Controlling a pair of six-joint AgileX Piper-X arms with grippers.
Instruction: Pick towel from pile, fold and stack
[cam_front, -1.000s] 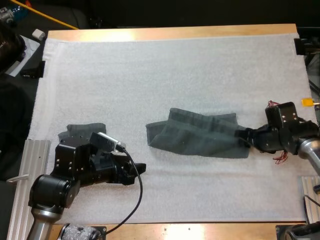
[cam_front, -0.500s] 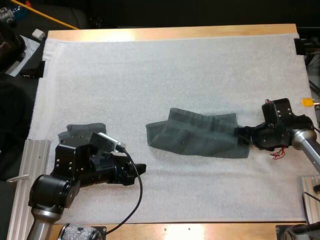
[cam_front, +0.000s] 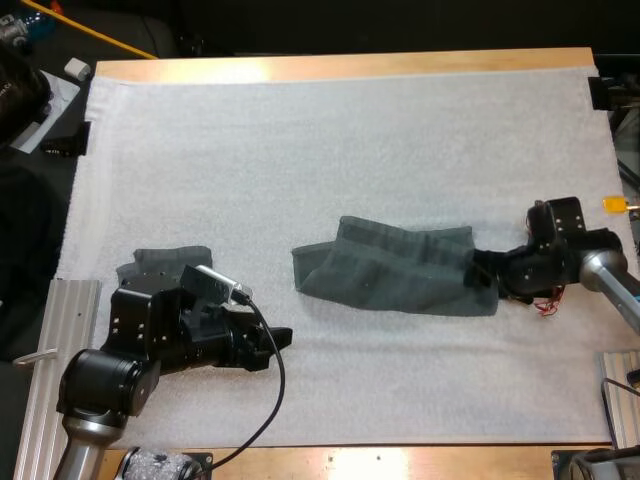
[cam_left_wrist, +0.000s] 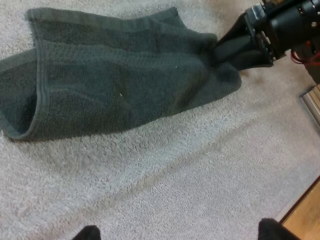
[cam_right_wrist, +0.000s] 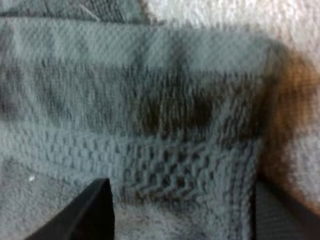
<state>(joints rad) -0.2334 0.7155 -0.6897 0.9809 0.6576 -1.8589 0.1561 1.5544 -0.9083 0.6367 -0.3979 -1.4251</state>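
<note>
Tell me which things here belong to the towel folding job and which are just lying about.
Job: crumpled towel, right gripper at its edge, left gripper, second towel by the left arm.
Lying about: small white object and yellow cable beyond the table's far left corner.

dk grey-green waffle-weave towel (cam_front: 400, 275), white mat (cam_front: 330, 150)

Soft, even overhead light, faint shadows
</note>
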